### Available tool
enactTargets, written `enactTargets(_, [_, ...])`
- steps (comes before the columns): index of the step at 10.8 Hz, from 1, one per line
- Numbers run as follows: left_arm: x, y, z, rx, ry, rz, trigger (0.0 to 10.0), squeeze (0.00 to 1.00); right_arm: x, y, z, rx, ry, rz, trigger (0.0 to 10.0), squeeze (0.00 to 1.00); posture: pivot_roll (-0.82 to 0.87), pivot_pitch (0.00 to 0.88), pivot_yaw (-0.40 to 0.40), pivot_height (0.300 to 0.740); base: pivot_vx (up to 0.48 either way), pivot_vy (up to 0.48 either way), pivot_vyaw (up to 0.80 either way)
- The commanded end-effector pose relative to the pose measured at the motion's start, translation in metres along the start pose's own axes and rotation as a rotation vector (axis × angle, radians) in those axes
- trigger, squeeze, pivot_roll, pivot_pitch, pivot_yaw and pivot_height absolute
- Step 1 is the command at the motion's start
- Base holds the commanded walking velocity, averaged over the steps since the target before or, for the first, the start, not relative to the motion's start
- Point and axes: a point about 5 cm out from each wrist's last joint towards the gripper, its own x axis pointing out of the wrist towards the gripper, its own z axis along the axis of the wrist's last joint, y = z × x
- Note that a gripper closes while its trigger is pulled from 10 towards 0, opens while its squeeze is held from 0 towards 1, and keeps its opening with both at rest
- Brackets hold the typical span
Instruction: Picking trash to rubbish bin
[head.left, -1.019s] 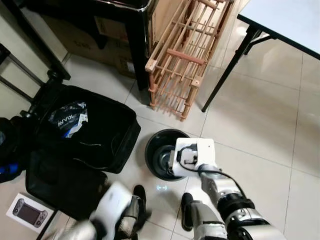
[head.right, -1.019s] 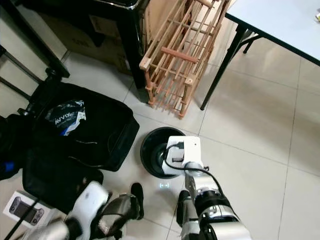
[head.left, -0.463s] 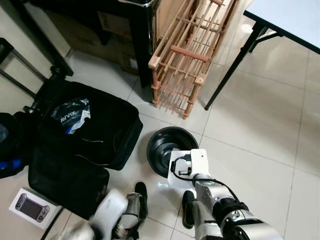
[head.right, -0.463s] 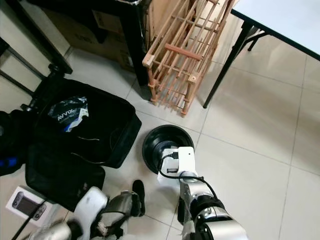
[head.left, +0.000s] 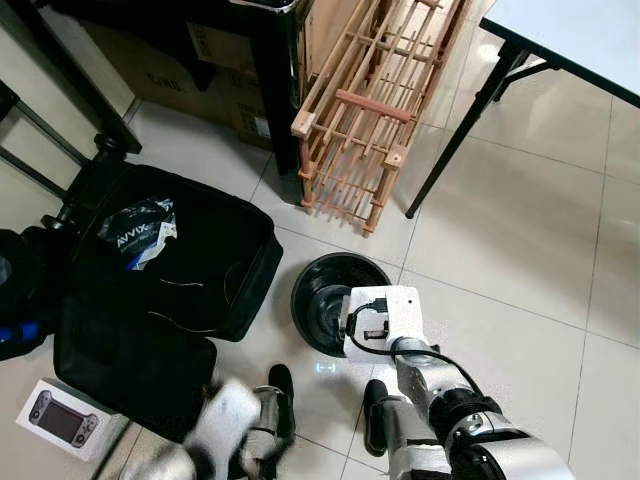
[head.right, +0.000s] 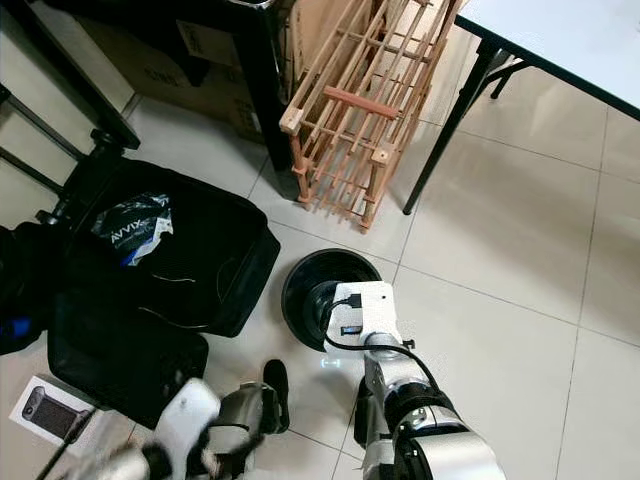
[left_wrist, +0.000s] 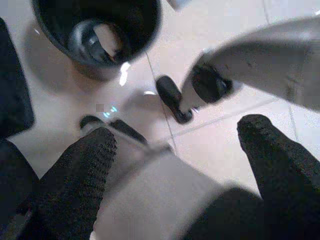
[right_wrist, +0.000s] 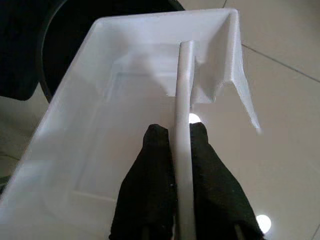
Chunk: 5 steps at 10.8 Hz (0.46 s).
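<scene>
Right wrist view: my right end effector (right_wrist: 175, 137) pinches the white plastic tray (right_wrist: 125, 115) by one wall, over the black rubbish bin (head.left: 325, 290). Left end effector (left_wrist: 175, 150): fingers spread, empty.

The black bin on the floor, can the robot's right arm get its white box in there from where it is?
Probably yes. The right gripper pinches the white box's wall, and the bin stands open just beyond it on the floor, with nothing between them. The box looks narrow enough for the opening, too.
</scene>
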Motion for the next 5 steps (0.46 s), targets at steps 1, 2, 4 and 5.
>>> enactTargets(1, [-0.007, -0.010, -0.011, 0.000, 0.030, -0.017, 10.0, 0.00, -0.001, 0.001, -0.019, 0.000, 0.056, 0.003, 10.0, 0.75, 0.22, 0.443, 0.031, 0.740, 0.000, 0.000, 0.00])
enactTargets(2, [-0.013, -0.011, -0.019, -0.003, 0.038, -0.018, 10.0, 0.00, -0.002, 0.001, -0.020, 0.001, 0.055, 0.006, 10.0, 1.00, 0.23, 0.445, 0.031, 0.740, 0.000, 0.000, 0.00])
enactTargets(4, [-0.028, -0.006, -0.039, -0.008, 0.061, -0.016, 10.0, 0.00, -0.002, 0.001, -0.021, -0.006, 0.050, 0.002, 10.0, 1.00, 0.23, 0.446, 0.034, 0.740, 0.000, 0.000, 0.00])
enactTargets(5, [-0.031, 0.011, -0.045, -0.007, 0.072, -0.006, 10.0, 0.00, -0.002, 0.001, -0.021, -0.006, 0.046, -0.001, 10.0, 1.00, 0.23, 0.446, 0.037, 0.740, 0.000, 0.000, 0.00])
